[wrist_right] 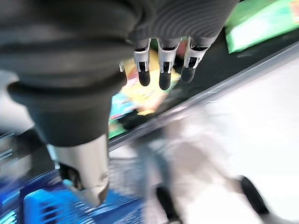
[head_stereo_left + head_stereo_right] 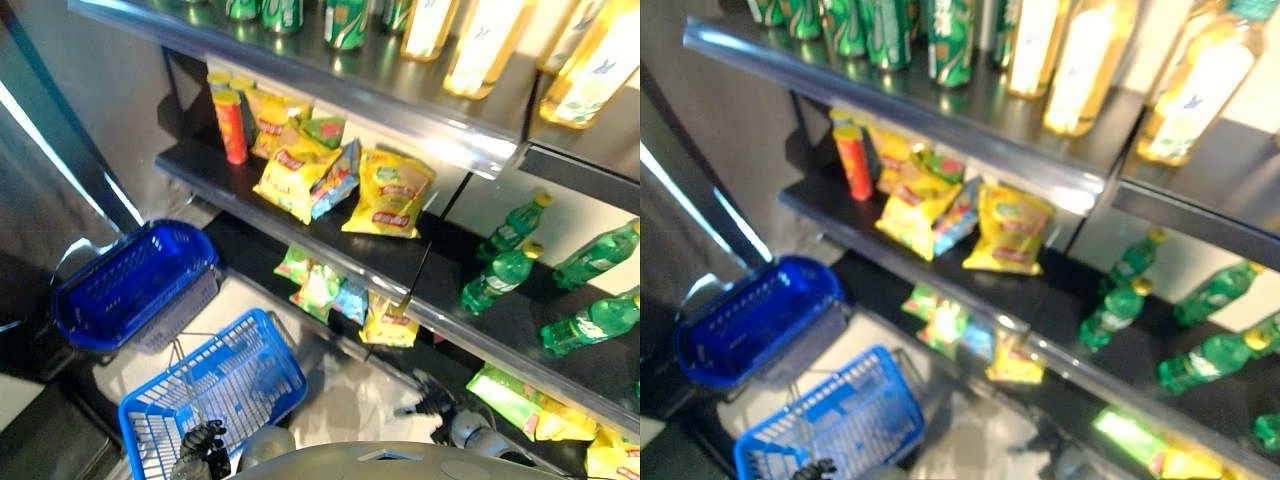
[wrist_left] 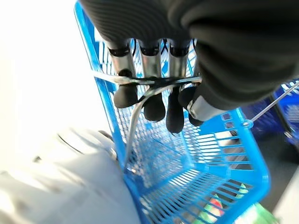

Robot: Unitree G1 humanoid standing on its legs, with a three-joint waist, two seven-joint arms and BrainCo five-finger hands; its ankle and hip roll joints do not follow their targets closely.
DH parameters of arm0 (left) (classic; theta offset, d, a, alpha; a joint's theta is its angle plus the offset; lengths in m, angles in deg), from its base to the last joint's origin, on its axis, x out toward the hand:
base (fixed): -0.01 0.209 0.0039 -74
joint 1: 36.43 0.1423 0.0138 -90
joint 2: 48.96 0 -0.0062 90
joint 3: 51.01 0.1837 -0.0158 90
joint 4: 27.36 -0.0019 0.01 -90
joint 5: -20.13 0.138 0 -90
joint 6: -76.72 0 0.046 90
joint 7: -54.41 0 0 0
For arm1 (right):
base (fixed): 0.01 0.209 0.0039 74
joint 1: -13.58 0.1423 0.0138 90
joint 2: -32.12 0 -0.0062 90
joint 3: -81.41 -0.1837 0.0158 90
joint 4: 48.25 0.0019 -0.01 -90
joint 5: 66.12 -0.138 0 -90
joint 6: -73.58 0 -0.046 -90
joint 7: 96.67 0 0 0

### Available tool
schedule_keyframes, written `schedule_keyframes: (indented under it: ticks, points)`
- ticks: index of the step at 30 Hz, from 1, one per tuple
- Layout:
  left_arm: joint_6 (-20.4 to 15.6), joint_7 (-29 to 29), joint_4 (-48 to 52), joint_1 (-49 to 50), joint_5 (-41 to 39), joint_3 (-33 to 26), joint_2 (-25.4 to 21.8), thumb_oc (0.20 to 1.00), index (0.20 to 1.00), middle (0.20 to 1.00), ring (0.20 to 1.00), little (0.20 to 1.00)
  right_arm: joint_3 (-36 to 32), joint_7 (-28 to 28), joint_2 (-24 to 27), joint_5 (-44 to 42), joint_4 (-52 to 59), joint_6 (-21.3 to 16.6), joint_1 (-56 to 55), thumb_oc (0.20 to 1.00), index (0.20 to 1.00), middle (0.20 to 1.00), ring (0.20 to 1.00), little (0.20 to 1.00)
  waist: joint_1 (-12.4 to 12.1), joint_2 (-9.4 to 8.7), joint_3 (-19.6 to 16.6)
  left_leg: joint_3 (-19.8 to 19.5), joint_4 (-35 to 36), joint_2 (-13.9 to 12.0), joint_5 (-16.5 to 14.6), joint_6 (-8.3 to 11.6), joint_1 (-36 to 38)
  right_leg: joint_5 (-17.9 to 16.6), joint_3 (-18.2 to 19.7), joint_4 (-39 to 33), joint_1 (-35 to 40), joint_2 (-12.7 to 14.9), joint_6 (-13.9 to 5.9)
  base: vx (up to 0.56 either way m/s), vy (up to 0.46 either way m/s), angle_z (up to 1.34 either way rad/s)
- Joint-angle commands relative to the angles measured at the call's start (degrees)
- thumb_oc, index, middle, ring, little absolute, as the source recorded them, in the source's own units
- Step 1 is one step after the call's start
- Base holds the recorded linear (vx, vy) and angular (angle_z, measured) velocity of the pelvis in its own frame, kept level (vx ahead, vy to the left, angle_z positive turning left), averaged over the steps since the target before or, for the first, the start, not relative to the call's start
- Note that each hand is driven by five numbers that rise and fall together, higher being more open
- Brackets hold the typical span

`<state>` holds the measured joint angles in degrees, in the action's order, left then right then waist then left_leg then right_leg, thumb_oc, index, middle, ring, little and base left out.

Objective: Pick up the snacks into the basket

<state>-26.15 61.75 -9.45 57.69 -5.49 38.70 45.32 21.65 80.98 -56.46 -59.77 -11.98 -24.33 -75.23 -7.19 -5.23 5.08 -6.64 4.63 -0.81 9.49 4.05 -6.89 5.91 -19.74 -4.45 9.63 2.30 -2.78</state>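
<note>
Gripping the metal handle (image 3: 140,80) of the light-blue basket (image 2: 235,385), the left hand (image 3: 154,100) has its fingers curled round the wire, and the basket hangs directly below that hand, with pale floor (image 2: 340,405) beneath it. Beyond the left hand, farther from the robot, a second, dark-blue basket (image 2: 135,280) rests on a grey one, tilted, beside a grey wall (image 2: 90,110). The right hand (image 1: 161,70) hangs with its fingers straight and apart, holding nothing; past its fingertips lie snack bags (image 1: 145,93) on the lowest dark shelf (image 1: 243,60), whose metal edge runs just below them, and a green packet (image 1: 261,23) lies farther along the same shelf. The shelving unit stands ahead of both hands. Its middle shelf (image 2: 200,170), above and ahead of the left hand, carries the snacks: yellow bags (image 2: 390,195) leaning together, a blue-edged bag (image 2: 335,180) between them, and a red tube (image 2: 231,125) upright at the end nearest the wall. Green bottles (image 2: 500,275) stand upright on the shelf section ahead of the right hand. The top shelf (image 2: 400,110), a metal surface with a bright front lip, holds green cans (image 2: 345,22) and yellow bottles (image 2: 485,45) standing upright. The light-blue basket shows a green and red item through its slatted side; whether this lies inside cannot be told.
</note>
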Motion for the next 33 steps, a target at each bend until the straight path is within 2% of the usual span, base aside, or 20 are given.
schedule_keyframes:
  ticks: [1,2,8,16,29,33]
  points:
    - [-2.29,-0.19,-0.34,-1.59,2.60,0.10,-0.38,0.200,0.200,0.200,0.200,0.200,0.21,1.31,6.21,4.24,18.33,-4.53,-0.94,1.000,1.000,1.000,1.000,1.000,0.03,-1.50,1.65,0.47,-1.80,-0.30,-5.04,-3.09,2.16,-7.05,1.36,4.95,-8.26,3.74,-4.25,-0.08,0.014,0.03]
    - [-2.20,-0.49,-0.05,-2.19,2.85,-0.01,-0.86,0.200,0.200,0.200,0.200,0.200,0.43,2.09,7.85,3.93,20.81,-5.19,-1.49,1.000,1.000,1.000,1.000,1.000,-0.14,-1.85,2.60,0.28,-2.46,-0.38,-5.06,-3.15,1.32,-6.77,1.18,6.08,-9.21,3.91,-4.31,-0.07,0.007,-0.04]
    - [-3.11,0.32,1.67,-3.83,2.28,0.73,-1.47,0.200,0.200,0.200,0.200,0.200,2.42,2.62,8.84,2.75,26.17,-6.43,1.80,1.000,1.000,1.000,1.000,1.000,-1.01,-2.18,5.25,-0.16,-4.15,-0.26,-5.12,-3.38,-1.14,-6.11,0.36,9.23,-12.02,4.59,-4.43,-0.06,0.020,0.04]
    - [-3.77,2.11,3.40,-6.48,0.65,1.32,-1.82,0.200,0.200,0.200,0.200,0.200,1.26,1.84,10.38,-4.29,38.77,-8.54,5.36,1.000,1.000,1.000,1.000,1.000,-2.01,-2.55,8.78,-0.77,-6.77,0.19,-5.22,-3.43,-4.45,-5.42,-0.85,12.19,-14.81,5.31,-4.40,-0.04,0.008,0.06]
    - [-4.64,6.53,3.55,-10.87,-0.95,2.15,-2.64,0.200,0.200,0.200,0.200,0.200,0.15,-3.87,8.15,-12.25,52.77,-11.76,15.73,1.000,1.000,1.000,1.000,1.000,-3.67,-2.44,13.24,-2.25,-10.74,0.50,-5.48,-3.18,-9.82,-4.80,-2.68,15.01,-18.36,5.76,-4.14,-0.01,-0.008,0.08]
    - [-4.71,8.33,4.44,-12.12,-1.63,3.82,-2.55,0.200,0.200,0.200,0.200,0.200,0.63,-8.07,4.38,-13.93,55.31,-12.88,21.97,1.000,1.000,1.000,1.000,1.000,-4.76,-2.21,14.71,-2.84,-11.63,0.64,-5.67,-3.10,-11.61,-4.52,-3.35,15.89,-19.67,5.85,-4.16,-0.01,-0.007,0.09]
